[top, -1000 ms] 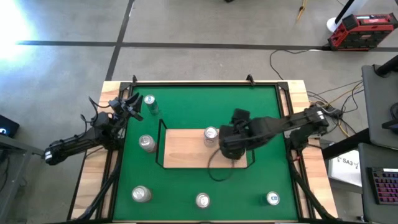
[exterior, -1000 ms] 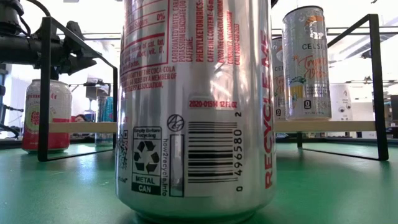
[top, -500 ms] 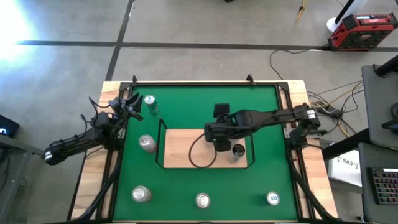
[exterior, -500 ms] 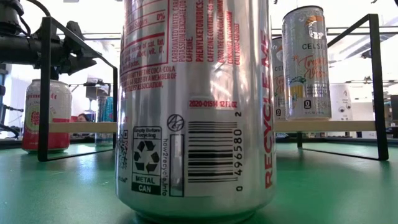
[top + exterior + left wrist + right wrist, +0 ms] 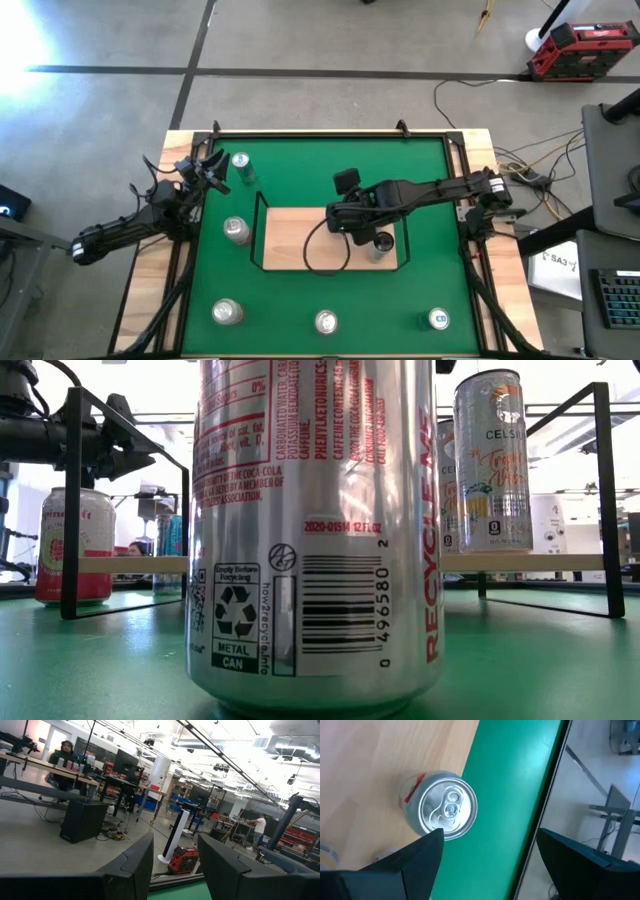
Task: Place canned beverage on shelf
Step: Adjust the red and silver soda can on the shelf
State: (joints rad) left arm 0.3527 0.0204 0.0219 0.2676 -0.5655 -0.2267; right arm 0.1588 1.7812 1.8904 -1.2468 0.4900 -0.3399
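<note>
I see a silver can (image 5: 318,530) nearest on my desk (image 5: 430,200). Farther in, the canned beverage (image 5: 383,242) stands upright at the shelf's (image 5: 290,235) right edge; my right claw (image 5: 350,225) hangs above, apart, empty. Left claw (image 5: 205,172) part open at the far-left corner.

Bench (image 5: 454,222): green felt top with a light wood border, black frame posts at its corners. Surroundings, seen from above: grey concrete floor (image 5: 320,60) crossed by dark lines, a red and black toolbox (image 5: 583,48) at the far right, loose cables (image 5: 470,100) trailing beside the bench. Room beyond, from the left wrist view: a seated person (image 5: 64,757) at a long desk, a black box (image 5: 84,821) on the floor, and a white post (image 5: 176,836) standing near a red case (image 5: 183,859).
</note>
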